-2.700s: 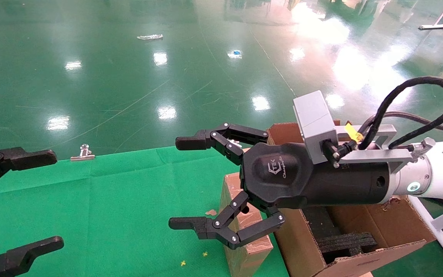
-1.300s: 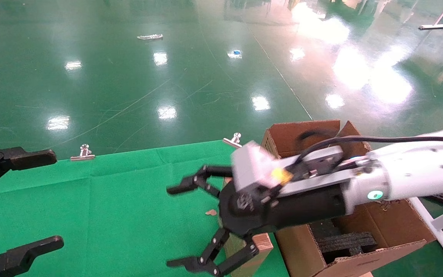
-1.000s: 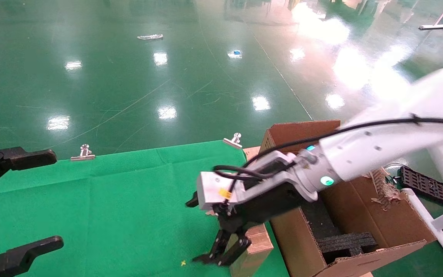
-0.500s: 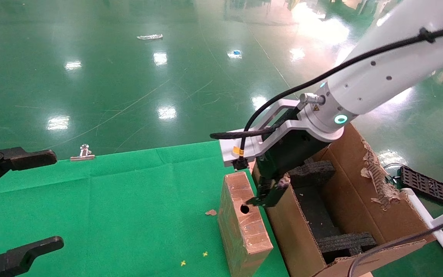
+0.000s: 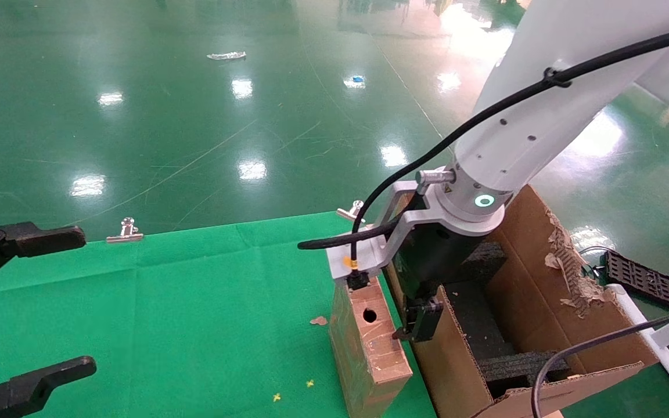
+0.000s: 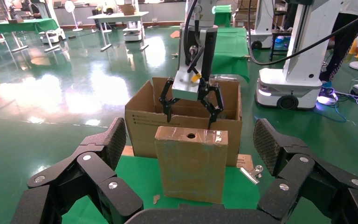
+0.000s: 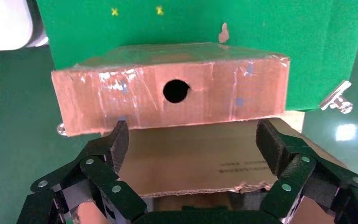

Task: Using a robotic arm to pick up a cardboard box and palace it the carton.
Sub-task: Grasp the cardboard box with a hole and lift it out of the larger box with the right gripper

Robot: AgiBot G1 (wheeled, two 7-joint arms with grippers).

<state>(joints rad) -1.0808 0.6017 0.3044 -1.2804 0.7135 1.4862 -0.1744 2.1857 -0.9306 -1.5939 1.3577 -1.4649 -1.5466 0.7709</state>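
The small taped cardboard box stands on edge on the green cloth, its top face with the round hole up, close against the carton. It also shows in the left wrist view and the right wrist view. The white right arm comes down from the upper right. My right gripper points down, open and empty, its fingers spread along the carton's printed wall right beside the box's top. It shows in the left wrist view too. My left gripper is open and empty at the left edge.
Black foam blocks lie inside the carton, whose right flap is torn. Binder clips hold the green cloth at its far edge. A black tray lies on the floor and a white frame stands at the right.
My right arm has swung from level in front of the camera to pointing down, and its open gripper has lowered beside the box along the carton's wall. Box and left gripper have not moved.
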